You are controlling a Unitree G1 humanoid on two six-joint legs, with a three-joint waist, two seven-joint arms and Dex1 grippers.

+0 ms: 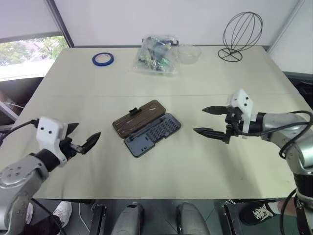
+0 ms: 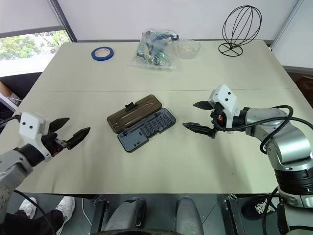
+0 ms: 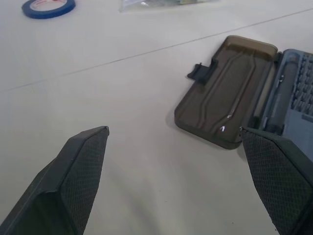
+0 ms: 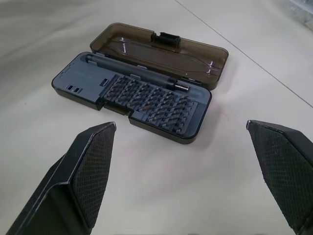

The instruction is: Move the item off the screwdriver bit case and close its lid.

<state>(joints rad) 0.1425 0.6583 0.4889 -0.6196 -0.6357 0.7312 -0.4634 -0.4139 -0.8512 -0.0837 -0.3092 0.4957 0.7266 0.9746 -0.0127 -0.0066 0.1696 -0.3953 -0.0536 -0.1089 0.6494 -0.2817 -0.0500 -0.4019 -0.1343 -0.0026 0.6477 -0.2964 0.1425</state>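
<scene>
Left gripper (image 1: pixel 83 139) and right gripper (image 1: pixel 211 120) hover spread wide and empty, flanking the screwdriver bit case (image 1: pixel 152 134) mid-table. Its brown lid (image 1: pixel 137 119) lies flat open, the slim rod (image 4: pixel 134 71) along the tray's hinge edge.

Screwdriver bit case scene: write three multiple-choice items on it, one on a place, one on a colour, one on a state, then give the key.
1. Where does the blue tape roll lie?
A. at the table's far left
B. inside the case
C. under the wire stand

2. What colour is the lid of the screwdriver bit case?
A. clear green
B. smoky brown
C. white

3. How does the lid stand?
A. shut and latched
C. torn off
B. open, laid flat beside the tray

Key: 1 A, it lies near the far left edge; 2 B, the right wrist view shows translucent brown; 3 B, the rows of bits lie uncovered.
</scene>
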